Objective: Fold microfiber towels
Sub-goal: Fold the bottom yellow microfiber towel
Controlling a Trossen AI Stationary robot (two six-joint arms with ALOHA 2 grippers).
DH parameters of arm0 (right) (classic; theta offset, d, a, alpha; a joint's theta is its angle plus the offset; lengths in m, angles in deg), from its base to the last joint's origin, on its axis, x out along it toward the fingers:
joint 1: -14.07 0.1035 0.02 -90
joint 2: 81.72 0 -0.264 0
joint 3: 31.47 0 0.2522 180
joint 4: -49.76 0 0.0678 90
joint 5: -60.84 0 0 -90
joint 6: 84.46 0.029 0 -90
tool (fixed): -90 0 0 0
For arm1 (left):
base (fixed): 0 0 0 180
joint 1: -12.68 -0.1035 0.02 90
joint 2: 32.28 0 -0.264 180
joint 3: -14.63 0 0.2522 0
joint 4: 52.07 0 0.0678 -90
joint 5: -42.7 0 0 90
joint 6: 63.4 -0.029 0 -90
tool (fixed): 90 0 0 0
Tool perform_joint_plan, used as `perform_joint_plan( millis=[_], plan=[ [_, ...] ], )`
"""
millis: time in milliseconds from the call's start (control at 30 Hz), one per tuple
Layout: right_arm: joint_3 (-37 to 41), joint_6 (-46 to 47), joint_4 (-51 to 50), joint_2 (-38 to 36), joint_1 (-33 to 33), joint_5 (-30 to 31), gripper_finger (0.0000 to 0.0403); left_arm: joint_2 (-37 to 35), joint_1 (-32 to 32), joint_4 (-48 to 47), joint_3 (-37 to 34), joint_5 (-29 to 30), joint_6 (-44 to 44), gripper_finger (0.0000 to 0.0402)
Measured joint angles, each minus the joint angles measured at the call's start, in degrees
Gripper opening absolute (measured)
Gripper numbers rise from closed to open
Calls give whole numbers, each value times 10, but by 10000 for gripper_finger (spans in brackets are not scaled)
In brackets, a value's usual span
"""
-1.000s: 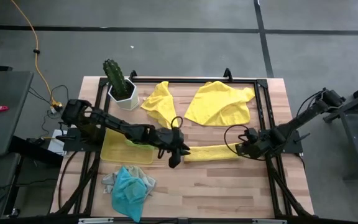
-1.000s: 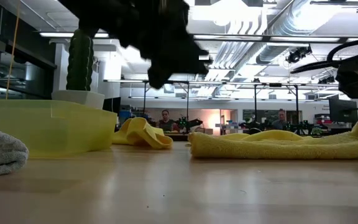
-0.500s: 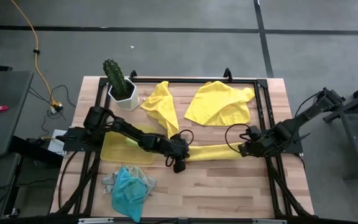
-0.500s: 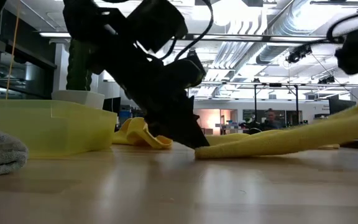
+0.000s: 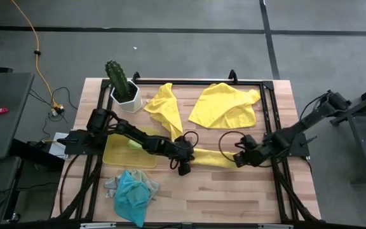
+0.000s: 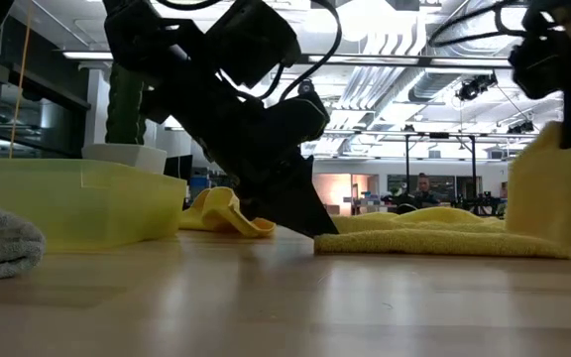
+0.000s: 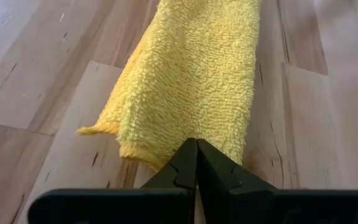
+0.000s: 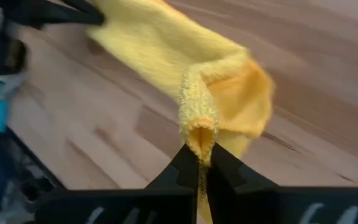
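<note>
Two end effectors, left end effector (image 5: pixel 183 166) and right end effector (image 5: pixel 239 158), clamped on the ends of one long yellow towel (image 5: pixel 211 156) mid-surface, right end lifted; could slip out and unfold if tugged hard.

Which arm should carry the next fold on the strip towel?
Right, probably. The right gripper is shut on the towel's end, lifted off the table, so it can carry that end over. The left gripper is shut on the other end, low on the table, acting as anchor.
</note>
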Motion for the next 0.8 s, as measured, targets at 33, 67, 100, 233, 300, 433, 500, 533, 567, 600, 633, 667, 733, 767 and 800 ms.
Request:
perform_joint_plan(
  millis=[33,67,100,233,300,433,500,533,567,600,633,667,733,767,800],
  plan=[
    [0,-1,26,16,-3,8,0,0,0,1,0,0,0,0],
    [0,-4,45,30,-7,11,0,0,0,2,0,0,0,0],
    [0,-9,67,44,-13,18,0,0,0,2,0,0,0,0],
    [0,-17,155,102,-37,40,0,0,0,5,-1,-1,0,0],
    [0,-25,202,129,-50,52,0,1,0,8,-1,-1,0,0],
    [0,-38,290,176,-74,63,0,1,0,13,-1,-2,0,0],
    [0,-40,331,200,-85,62,0,1,0,14,-1,-2,0,0],
    [0,-40,345,211,-88,61,0,2,0,15,-1,-2,0,0],
    [0,-41,356,221,-91,58,0,2,0,16,-2,-2,1,0],
    [0,-40,373,231,-94,54,0,2,0,16,-2,-2,0,0],
    [0,-41,392,242,-96,49,0,2,0,16,-2,-2,0,0],
    [0,-40,405,250,-98,45,0,2,0,16,-2,-2,0,0],
    [0,-38,433,266,-98,44,0,2,0,16,-2,-2,1,0],
    [0,-36,445,273,-99,48,0,2,0,17,-2,-3,1,0],
    [0,-36,452,277,-99,53,0,2,0,18,-2,-5,1,0]
  ],
)
